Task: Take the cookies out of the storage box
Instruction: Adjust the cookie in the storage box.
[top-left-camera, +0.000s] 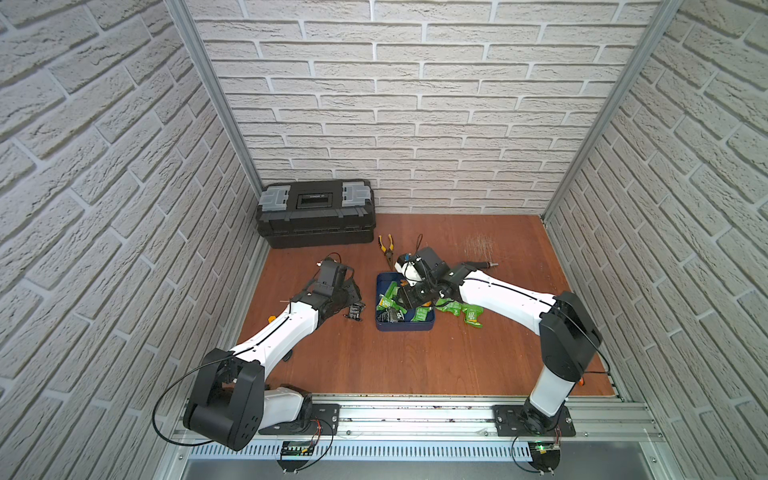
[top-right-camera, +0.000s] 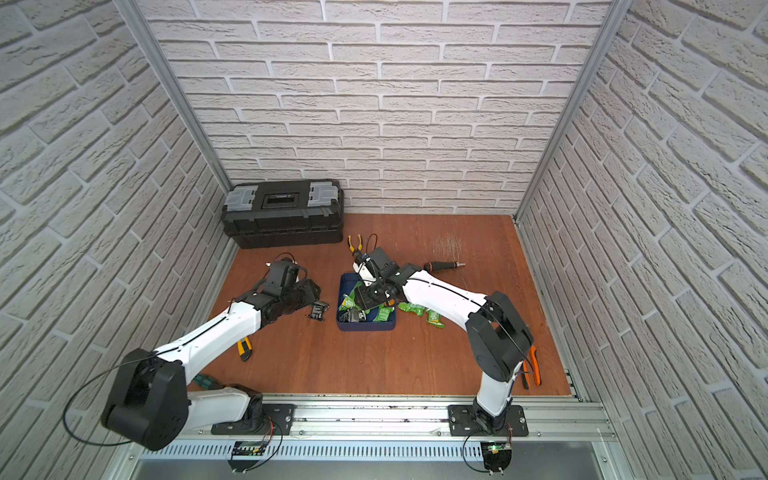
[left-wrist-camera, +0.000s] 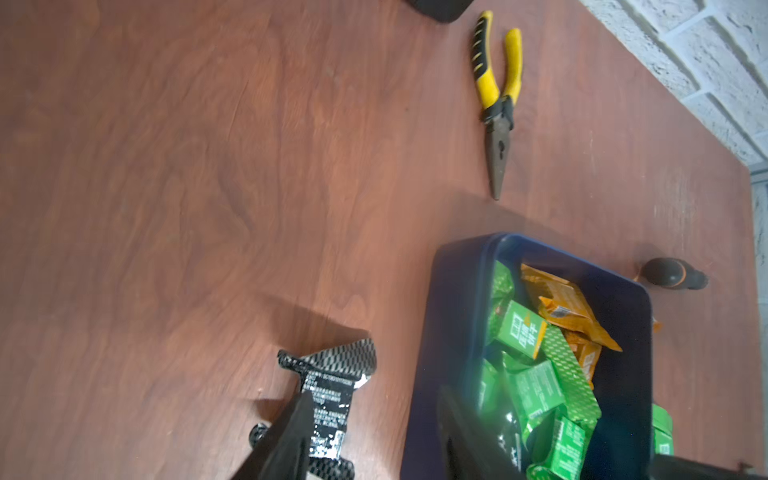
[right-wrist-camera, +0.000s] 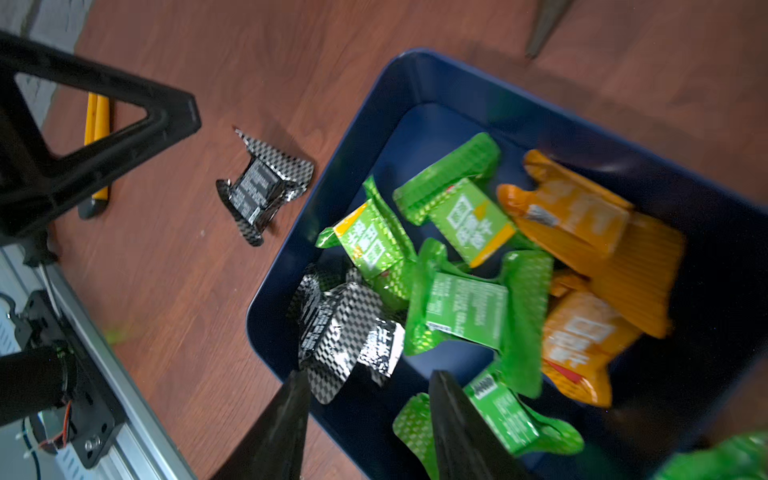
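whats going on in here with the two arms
The robot is emptying snack packets from a navy tray. The right gripper hangs over the tray, fingers open and empty; green, orange and black ones lie inside. The left gripper, also open, is at a black packet lying on the table beside the tray. A few green packets lie on the table at the tray's other side.

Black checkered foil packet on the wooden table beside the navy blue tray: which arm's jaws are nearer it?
Left. The left gripper has its jaws right at the black packet; the right gripper has its jaws over the navy tray.
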